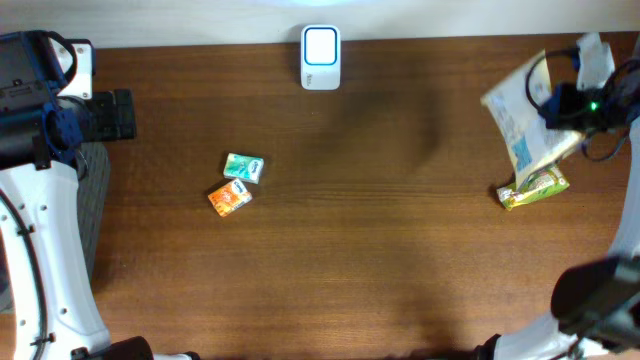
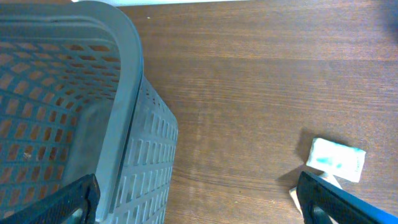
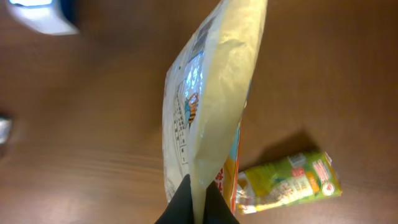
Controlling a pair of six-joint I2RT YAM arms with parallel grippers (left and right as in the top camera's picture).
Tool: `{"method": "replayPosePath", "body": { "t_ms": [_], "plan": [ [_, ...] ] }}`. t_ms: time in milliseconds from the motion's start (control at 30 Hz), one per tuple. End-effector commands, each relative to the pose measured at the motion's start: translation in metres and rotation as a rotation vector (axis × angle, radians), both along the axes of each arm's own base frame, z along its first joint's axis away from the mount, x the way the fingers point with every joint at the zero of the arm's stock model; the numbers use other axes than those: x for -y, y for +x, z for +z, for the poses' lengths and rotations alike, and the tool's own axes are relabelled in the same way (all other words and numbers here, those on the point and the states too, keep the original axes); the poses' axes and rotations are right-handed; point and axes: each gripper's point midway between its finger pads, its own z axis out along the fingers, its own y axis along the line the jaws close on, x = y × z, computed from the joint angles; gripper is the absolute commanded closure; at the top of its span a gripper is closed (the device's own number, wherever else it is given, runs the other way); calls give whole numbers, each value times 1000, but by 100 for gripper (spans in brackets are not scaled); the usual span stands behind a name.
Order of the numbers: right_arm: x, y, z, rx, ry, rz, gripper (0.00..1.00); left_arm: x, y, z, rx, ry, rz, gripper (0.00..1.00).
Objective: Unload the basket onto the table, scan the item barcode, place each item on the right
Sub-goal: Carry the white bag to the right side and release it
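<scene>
One pouch [image 3: 211, 93] in right hand [image 3: 198, 200]

The left arm [image 1: 45, 250] has a white, rounded shell, blue-black joint housings and a thin black cable; its hand [image 1: 115, 115] is black and blocky. The right arm [image 1: 545, 335] is white too, with a black joint [image 1: 600, 295], looping black cables [image 1: 538, 80] and a small green light [image 1: 592, 104]. The right hand [image 3: 193, 202] has slim black fingers.

Overhead, my table [image 1: 350, 250] is evenly and brightly lit, with a faint soft shadow right of centre. The scanner [image 1: 320, 45] screen glows blown-out white. My right wrist view is dimmer and warm, its background blurred, with glare on the pouch [image 3: 211, 93]. My left wrist view is sharp.
</scene>
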Motion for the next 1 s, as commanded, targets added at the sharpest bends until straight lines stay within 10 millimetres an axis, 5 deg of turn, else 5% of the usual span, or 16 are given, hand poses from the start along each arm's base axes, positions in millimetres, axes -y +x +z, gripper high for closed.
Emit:
{"method": "replayPosePath", "body": {
  "t_ms": [0,167,267,400,467,633,800,900,967],
  "plan": [
    [42,-8,-63,-105,93,-185,96,-3,-1,0,-4,13,-3,1],
    [74,-3,-99,-63,86,-265,93,-3,-1,0,-4,13,-3,1],
    [79,0,-97,-44,81,-274,59,-3,-1,0,-4,13,-3,1],
    [76,-3,-92,-58,105,-311,29,-3,-1,0,-4,13,-3,1],
    [74,-6,-72,-64,132,-361,1,-3,-1,0,-4,13,-3,1],
    [49,-23,-7,-99,185,-390,1,-3,-1,0,-4,13,-3,1],
    [-45,-15,15,-151,352,-187,1,-3,-1,0,-4,13,-3,1],
    [-122,2,16,-127,453,28,1,-3,-1,0,-4,13,-3,1],
    [-204,15,9,-96,451,249,8,-3,-1,0,-4,12,-3,1]
  ]
}}
